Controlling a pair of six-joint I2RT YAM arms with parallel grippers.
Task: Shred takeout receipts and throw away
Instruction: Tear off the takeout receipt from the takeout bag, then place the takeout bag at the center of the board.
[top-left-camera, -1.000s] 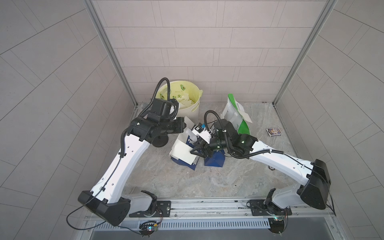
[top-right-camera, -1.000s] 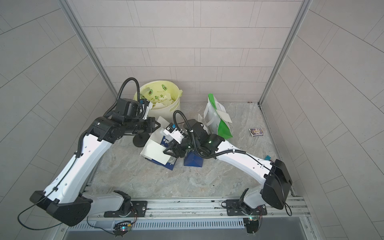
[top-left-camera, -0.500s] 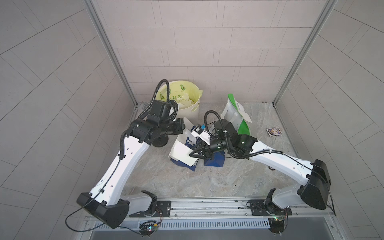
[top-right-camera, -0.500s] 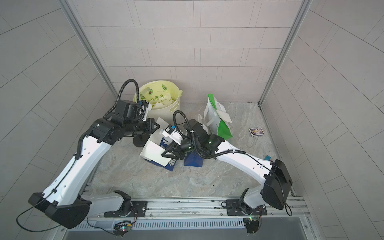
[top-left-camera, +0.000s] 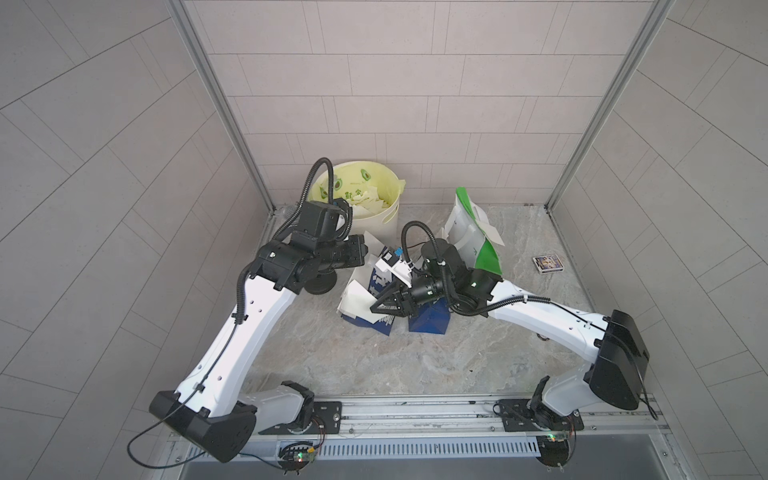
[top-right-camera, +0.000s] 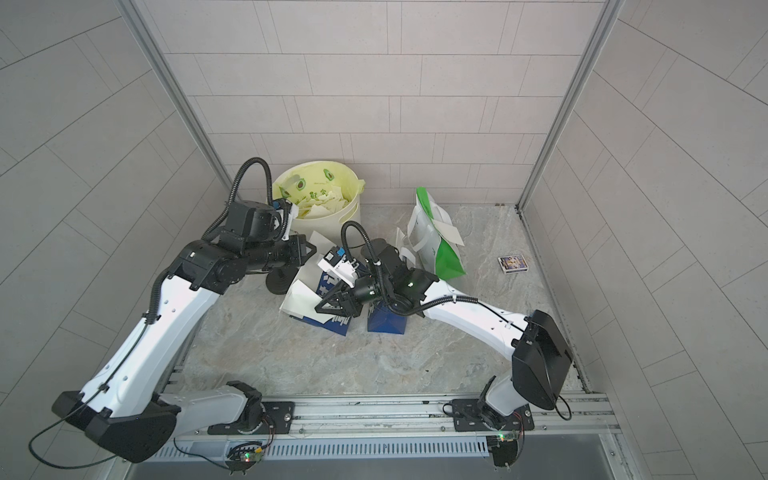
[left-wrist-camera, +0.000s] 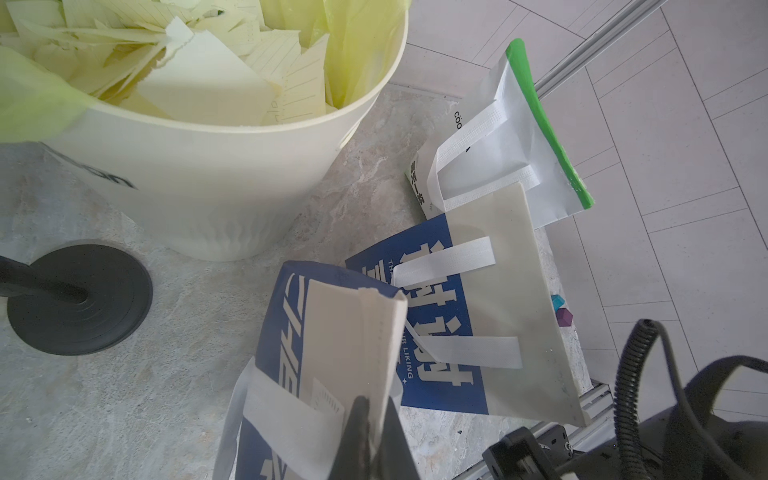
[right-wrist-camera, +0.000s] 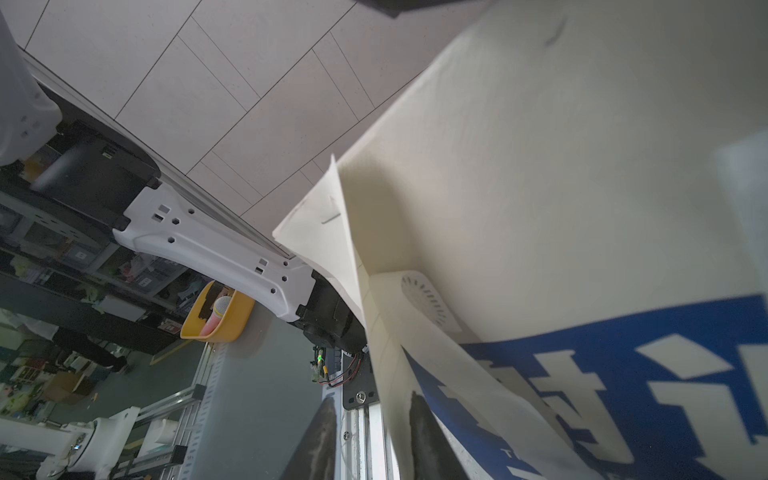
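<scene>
My left gripper (left-wrist-camera: 371, 415) is shut on the white rim of a blue paper bag (left-wrist-camera: 282, 332), holding its mouth up. In both top views that bag (top-left-camera: 365, 299) (top-right-camera: 309, 301) sits mid-table. A small white printed slip (left-wrist-camera: 327, 400), a takeout receipt, sits inside it; the right wrist view shows the slip (right-wrist-camera: 424, 299) at the bag's inner fold. My right gripper (right-wrist-camera: 372, 438) (top-left-camera: 376, 307) is at the bag's mouth, jaws apart, with the bag's rim next to one finger. Torn pale paper scraps (left-wrist-camera: 208, 83) fill the bin (top-left-camera: 388, 220).
A second blue bag (top-left-camera: 430, 322) (left-wrist-camera: 436, 353) lies beside the held one. A green-and-white bag (top-left-camera: 478, 245) stands behind it. A black round stand base (top-left-camera: 318, 284) sits under my left arm. A small printed box (top-left-camera: 547, 263) lies at the right.
My right gripper has moved left to the blue bag's mouth and its jaws have narrowed. My left gripper keeps its hold on the bag's rim, shifted only slightly.
</scene>
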